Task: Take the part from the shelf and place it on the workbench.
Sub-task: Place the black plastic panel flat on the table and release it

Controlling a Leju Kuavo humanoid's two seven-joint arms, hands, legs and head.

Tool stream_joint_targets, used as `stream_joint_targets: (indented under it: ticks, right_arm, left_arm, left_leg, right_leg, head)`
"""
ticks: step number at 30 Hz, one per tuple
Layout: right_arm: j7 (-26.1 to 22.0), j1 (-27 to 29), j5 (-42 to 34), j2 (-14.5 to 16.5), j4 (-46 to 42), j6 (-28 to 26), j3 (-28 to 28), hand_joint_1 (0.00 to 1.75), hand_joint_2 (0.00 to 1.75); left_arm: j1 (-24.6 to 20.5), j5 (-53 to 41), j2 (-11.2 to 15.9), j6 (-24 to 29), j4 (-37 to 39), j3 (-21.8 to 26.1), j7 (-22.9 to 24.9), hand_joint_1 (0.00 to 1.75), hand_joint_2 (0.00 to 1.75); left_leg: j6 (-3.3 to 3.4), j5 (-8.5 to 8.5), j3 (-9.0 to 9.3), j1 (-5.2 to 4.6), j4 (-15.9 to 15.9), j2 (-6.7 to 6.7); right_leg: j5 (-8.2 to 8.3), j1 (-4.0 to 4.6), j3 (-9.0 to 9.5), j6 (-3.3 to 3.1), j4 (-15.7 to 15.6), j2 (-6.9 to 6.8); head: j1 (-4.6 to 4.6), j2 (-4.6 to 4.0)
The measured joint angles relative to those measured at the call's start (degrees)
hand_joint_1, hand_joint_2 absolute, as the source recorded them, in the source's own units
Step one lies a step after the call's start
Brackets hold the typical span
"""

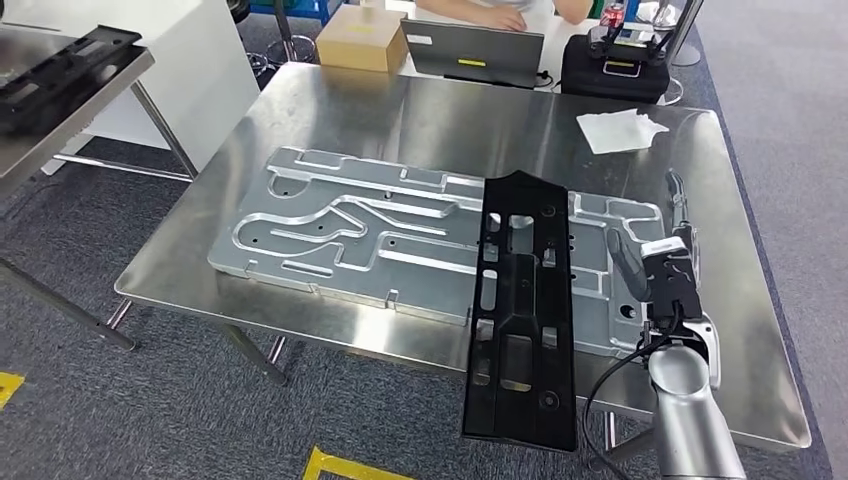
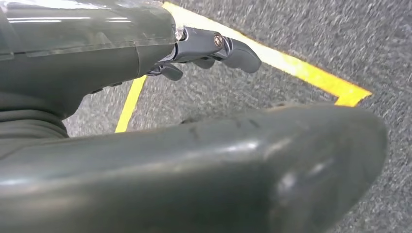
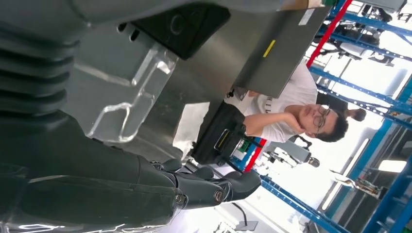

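Brushed, softly reflective steel for the workbench; lighter machined metal, satin with shiny milled channels, for the plate on it. Matt black moulded plastic for the part. Crumpled white paper for the sheet. Plain brown cardboard box. Rough grey carpet, glossy yellow tape.

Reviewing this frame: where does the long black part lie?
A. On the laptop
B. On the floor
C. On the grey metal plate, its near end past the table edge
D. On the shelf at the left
C: the black part lies across the metal plate, its near end overhanging the workbench edge.
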Motion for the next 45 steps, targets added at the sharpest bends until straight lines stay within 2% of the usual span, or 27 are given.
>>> stream_joint_targets:
  ticks: [2, 5, 6, 8, 10, 12, 15, 16, 18, 20, 21, 22, 23, 25, 27, 28, 30, 31, 33, 35, 36, 37, 39, 40, 42, 44, 45]
  right_arm:
    - [0.3, -0.1, 0.6, 0.2, -0.1, 0.0, 0.0, 0.00, 0.00]
    - [0.6, -0.1, 1.0, 0.2, -0.2, 0.0, -0.1, 0.00, 0.00]
    - [0.6, 0.0, 1.1, 0.2, -0.2, 0.0, -0.1, 0.00, 0.00]
    - [0.6, 0.2, 1.2, 0.3, -0.2, 0.0, -0.2, 0.00, 0.00]
    - [0.6, 0.5, 1.5, 0.3, -0.6, 0.2, -0.6, 0.00, 0.00]
    - [0.5, 0.9, 2.0, 0.3, -1.1, 0.5, -1.1, 0.00, 0.00]
    - [0.2, 1.6, 2.7, 0.5, -1.7, 0.7, -1.8, 0.00, 0.00]
    - [-0.1, 1.9, 3.0, 0.7, -1.8, 0.8, -1.9, 0.00, 0.00]
    - [-0.7, 2.4, 3.6, 1.1, -2.3, 1.1, -2.4, 0.00, 0.00]
    - [-1.1, 3.1, 4.2, 1.4, -2.8, 1.5, -3.1, 0.00, 0.00]
    - [-1.2, 3.4, 4.4, 1.6, -2.9, 1.7, -3.4, 0.00, 0.00]
    - [-1.3, 3.7, 4.4, 1.7, -2.9, 1.8, -3.6, 0.00, 0.00]
    - [-1.4, 4.0, 4.5, 1.7, -3.0, 1.8, -3.8, 0.00, 0.00]
    - [-1.6, 4.4, 4.7, 1.9, -3.3, 1.9, -4.2, 0.00, 0.00]
    - [-1.8, 4.7, 5.2, 2.2, -3.7, 2.2, -4.6, 0.00, 0.00]
    - [-1.9, 4.8, 5.5, 2.3, -3.9, 2.4, -4.8, 0.00, 0.00]
    - [-2.1, 5.2, 6.3, 2.7, -4.0, 2.7, -5.0, 0.00, 0.00]
    - [-2.1, 5.4, 6.8, 3.0, -4.0, 2.8, -5.1, 0.00, 0.00]
    - [-2.3, 6.1, 7.8, 3.3, -3.9, 2.8, -5.1, 0.00, 0.00]
    - [-2.3, 7.1, 8.8, 3.5, -3.9, 2.7, -5.2, 0.00, 0.00]
    - [-2.3, 7.6, 9.1, 3.5, -3.9, 2.7, -5.2, 0.00, 0.00]
    - [-2.3, 8.0, 9.5, 3.7, -3.9, 2.7, -5.2, 0.00, 0.00]
    - [-2.3, 8.6, 9.9, 3.9, -3.9, 2.7, -5.2, 0.00, 0.00]
    - [-2.3, 8.8, 10.1, 4.1, -3.9, 2.6, -5.2, 0.00, 0.00]
    - [-2.3, 9.1, 10.3, 4.3, -4.0, 2.6, -5.3, 0.00, 0.00]
    - [-2.3, 9.6, 10.6, 4.4, -4.3, 2.5, -5.5, 0.00, 0.00]
    - [-2.3, 9.9, 10.7, 4.5, -4.4, 2.5, -5.7, 0.00, 0.00]
  left_arm:
    - [-0.2, 0.0, -0.1, -0.1, 0.0, 0.0, 0.0, 0.00, 0.00]
    - [-0.1, 0.1, -0.3, -0.2, 0.0, 0.1, -0.1, 0.00, 0.00]
    - [-0.1, 0.1, -0.3, -0.3, 0.0, 0.1, -0.1, 0.00, 0.00]
    - [-0.1, 0.1, -0.5, -0.4, 0.0, 0.1, -0.1, 0.00, 0.00]
    - [-0.1, 0.1, -0.5, -0.6, 0.0, 0.1, -0.1, 0.00, 0.00]
    - [-0.1, 0.1, -0.6, -0.6, 0.0, 0.1, -0.1, 0.00, 0.00]
    - [0.0, 0.2, -0.6, -0.7, 0.0, 0.1, -0.2, 0.00, 0.00]
    - [0.1, 0.2, -0.6, -0.7, 0.0, 0.1, -0.3, 0.00, 0.00]
    - [0.1, 0.3, -0.6, -0.7, 0.0, 0.2, -0.4, 0.00, 0.00]
    - [0.1, 0.4, -0.6, -0.7, 0.0, 0.2, -0.4, 0.00, 0.00]
    - [0.1, 0.4, -0.6, -0.7, 0.0, 0.3, -0.5, 0.00, 0.00]
    - [0.1, 0.4, -0.6, -0.7, 0.0, 0.3, -0.5, 0.00, 0.00]
    - [0.1, 0.5, -0.7, -0.7, 0.0, 0.3, -0.5, 0.00, 0.00]
    - [0.0, 0.5, -0.7, -0.7, 0.0, 0.4, -0.5, 0.00, 0.00]
    - [-0.2, 0.6, -0.7, -0.7, 0.0, 0.5, -0.5, 0.00, 0.00]
    - [-0.3, 0.8, -0.7, -0.6, 0.0, 0.6, -0.5, 0.00, 0.00]
    - [-0.3, 1.0, -0.7, -0.5, 0.0, 0.9, -0.6, 0.00, 0.00]
    - [-0.3, 1.1, -0.7, -0.4, 0.0, 1.0, -0.6, 0.00, 0.00]
    - [-0.3, 1.2, -0.8, -0.4, 0.0, 1.1, -0.6, 0.00, 0.00]
    - [-0.2, 1.2, -1.0, -0.4, 0.0, 1.1, -0.7, 0.00, 0.00]
    - [-0.2, 1.2, -1.0, -0.4, 0.0, 1.1, -0.7, 0.00, 0.00]
    - [-0.1, 1.2, -1.1, -0.4, 0.0, 1.1, -0.7, 0.00, 0.00]
    - [-0.1, 1.1, -1.1, -0.4, 0.0, 1.1, -0.6, 0.00, 0.00]
    - [-0.1, 1.1, -1.2, -0.5, 0.0, 1.1, -0.6, 0.00, 0.00]
    - [-0.1, 0.9, -1.2, -0.6, 0.0, 1.1, -0.6, 0.00, 0.00]
    - [-0.1, 0.7, -1.3, -0.7, 0.0, 1.1, -0.6, 0.00, 0.00]
    - [0.1, 0.6, -1.3, -0.8, 0.0, 1.1, -0.5, 0.00, 0.00]
  left_leg:
    - [0.28, 1.72, -0.01, 0.36, -1.8, 0.20]
    - [0.28, 3.64, -1.64, 0.65, -2.5, 0.27]
    - [0.13, 4.09, -2.43, 0.73, -2.3, 0.28]
    - [-0.30, 4.85, -4.08, 1.01, -1.6, 0.28]
    - [-0.94, 5.41, -5.65, 1.33, -0.6, 0.26]
    - [-1.70, 5.95, -6.63, 1.40, 0.2, 0.22]
    - [-2.84, 7.06, -7.14, 1.40, 0.2, 0.08]
    - [-3.21, 6.51, -7.59, 1.49, 0.6, 0.00]
    - [-3.89, 2.20, -9.10, 1.77, 4.3, -0.15]
    - [-4.45, -3.54, -10.78, 1.99, 11.6, -0.18]
    - [-4.63, -4.97, -11.09, 2.08, 14.8, -0.18]
    - [-4.72, -5.08, -10.63, 2.13, 16.5, -0.18]
    - [-4.69, -4.07, -9.14, 2.14, 16.1, -0.13]
    - [-4.23, -1.69, -3.30, 2.06, 9.8, 0.69]
    - [-3.44, -1.96, 2.60, 1.62, 1.5, 2.08]
    - [-2.97, -2.49, 3.98, 1.33, -0.9, 2.42]
    - [-1.99, -2.04, 3.77, 1.12, -2.2, 1.74]
    - [-1.51, -1.28, 3.34, 1.18, -2.5, 1.32]
    - [-0.59, 0.48, 2.19, 1.43, -3.0, 0.61]
    - [-0.12, 1.98, 0.43, 1.31, -2.9, -0.26]
    - [-0.09, 2.69, -0.60, 1.21, -2.8, -0.80]
    - [-0.10, 3.38, -1.68, 1.12, -2.6, -1.39]
    - [-0.29, 4.59, -3.77, 1.05, -2.1, -2.58]
    - [-0.44, 5.11, -4.67, 1.04, -1.7, -3.15]
    - [-0.88, 6.03, -5.99, 0.98, -1.1, -4.14]
    - [-1.53, 7.08, -6.61, 1.07, -1.1, -5.13]
    - [-1.93, 7.69, -6.81, 1.08, -1.3, -5.71]
  right_leg:
    - [-2.06, -0.04, -0.66, 0.62, 1.5, 0.14]
    - [-8.83, -0.70, -3.05, 1.63, 10.0, 0.27]
    - [-9.68, -1.00, -3.33, 2.00, 12.3, 0.26]
    - [-8.08, -1.57, -1.34, 2.72, 11.7, 0.22]
    - [-5.80, -1.93, 3.66, 3.37, 4.6, 0.17]
    - [-5.51, -1.73, 6.65, 2.81, -0.5, 0.33]
    - [-4.95, -1.47, 6.04, 0.87, -1.4, 0.41]
    - [-4.36, -1.51, 5.53, 0.26, -1.4, 0.26]
    - [-2.99, -1.63, 4.14, -0.70, -1.6, -0.22]
    - [-1.69, -1.49, 2.50, -1.01, -1.6, -0.66]
    - [-1.08, -1.41, 1.70, -1.01, -1.5, -0.93]
    - [-0.49, -1.34, 0.91, -0.96, -1.5, -1.26]
    - [0.08, -1.30, 0.17, -0.87, -1.5, -1.64]
    - [1.16, -1.22, -1.02, -0.60, -1.4, -2.44]
    - [2.08, -1.09, -1.56, -0.05, -1.4, -3.32]
    - [2.56, -1.10, -1.59, 0.31, -1.5, -3.85]
    - [3.49, -1.18, -1.58, 1.09, -1.9, -4.77]
    - [3.20, -1.31, -1.73, 1.47, -1.8, -4.46]
    - [-0.61, -1.41, -2.67, 1.99, 0.8, -2.35]
    - [-6.63, -1.42, -4.24, 2.12, 7.4, -0.36]
    - [-8.41, -1.39, -4.82, 2.11, 10.9, -0.04]
    - [-8.82, -1.35, -4.78, 2.04, 13.3, 0.09]
    - [-6.51, -1.26, -1.97, 1.69, 12.2, 0.38]
    - [-5.17, -1.17, 0.85, 1.36, 8.8, 1.04]
    - [-5.07, -1.05, 6.39, 0.67, 0.8, 3.19]
    - [-6.01, -0.84, 8.53, 0.33, -3.0, 4.07]
    - [-5.69, -0.83, 8.39, 0.22, -3.3, 3.52]
  head:
    - [0.01, 0.00]
    - [0.01, 0.00]
    - [0.01, 0.00]
    - [0.00, 0.00]
    - [0.01, 0.00]
    - [-0.01, 0.00]
    - [-0.02, 0.00]
    - [-0.03, 0.00]
    - [-0.03, 0.00]
    - [-0.03, 0.00]
    - [-0.02, 0.00]
    - [-0.02, 0.00]
    - [-0.02, 0.00]
    - [-0.02, 0.00]
    - [-0.01, 0.00]
    - [0.01, 0.00]
    - [0.04, 0.00]
    - [0.04, 0.00]
    - [0.04, 0.00]
    - [0.04, 0.00]
    - [0.04, 0.00]
    - [0.04, 0.00]
    - [0.04, 0.00]
    - [0.04, 0.00]
    - [0.03, 0.00]
    - [0.03, 0.00]
    - [0.03, 0.00]
